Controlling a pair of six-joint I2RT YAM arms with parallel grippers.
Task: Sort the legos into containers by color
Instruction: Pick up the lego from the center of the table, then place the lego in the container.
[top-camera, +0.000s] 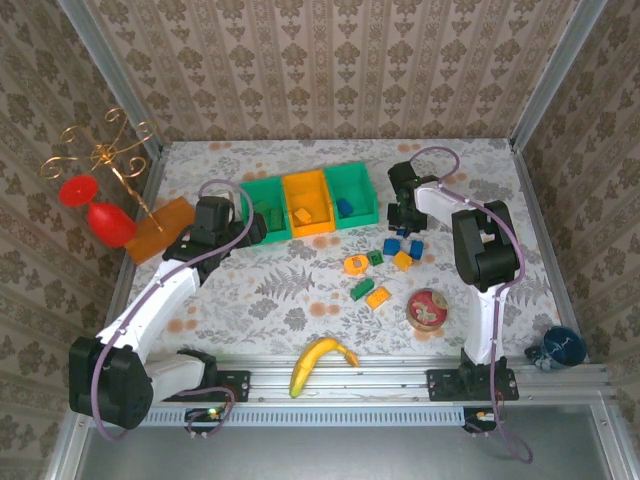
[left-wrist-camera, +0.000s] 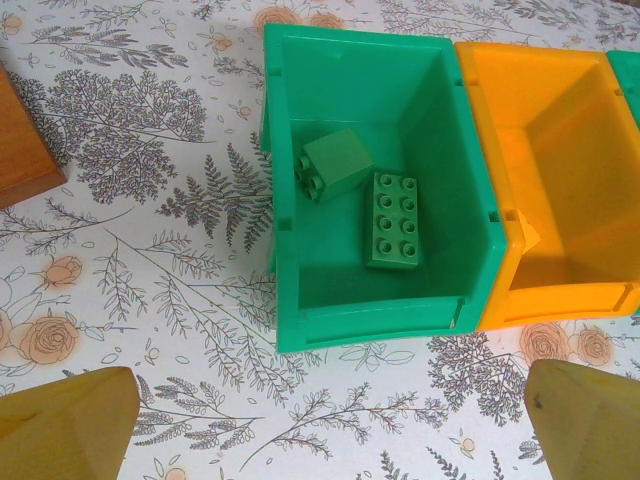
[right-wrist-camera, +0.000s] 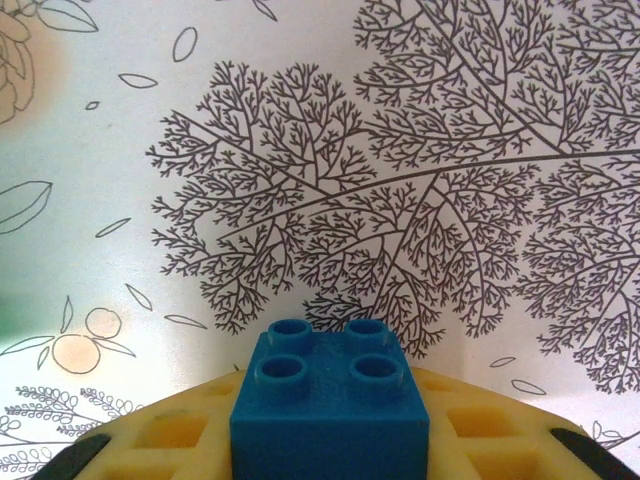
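**Legos (top-camera: 402, 260) Partly Sorted; Blue Lego (right-wrist-camera: 330, 410) Clenched in Right Tool (top-camera: 405, 218)**

The containers (top-camera: 307, 182) were seen as three joined bins in a row at the far side of the bench (top-camera: 250, 300), ordered green, orange, green from left to right. Two green blocks were found in the left green bin (left-wrist-camera: 300, 310). One was a tilted cube (left-wrist-camera: 335, 165), and the other was a longer piece (left-wrist-camera: 392, 220) laid flat with its studs up, just beside the cube. An orange piece (top-camera: 301, 214) was seen in the orange bin (left-wrist-camera: 560, 295), and a blue piece (top-camera: 344, 208) in the right green bin (top-camera: 352, 172).

Several loose blocks in blue, green and orange-yellow were scattered on the bench in front of the right green bin, apart from the containers.

The left tool (left-wrist-camera: 325, 430) was held released, its fingers spread wide with nothing between them, above the bench just in front of the left green bin. The right tool was positioned just to the right of the right green bin. In its wrist view it was seen clenched on the blue lego, a four-stud block, above the patterned bench.

A round tin (top-camera: 427, 309) was noted near the loose blocks, a banana (top-camera: 320, 360) at the near edge, and an orange board (top-camera: 160, 228) to the left of the containers.
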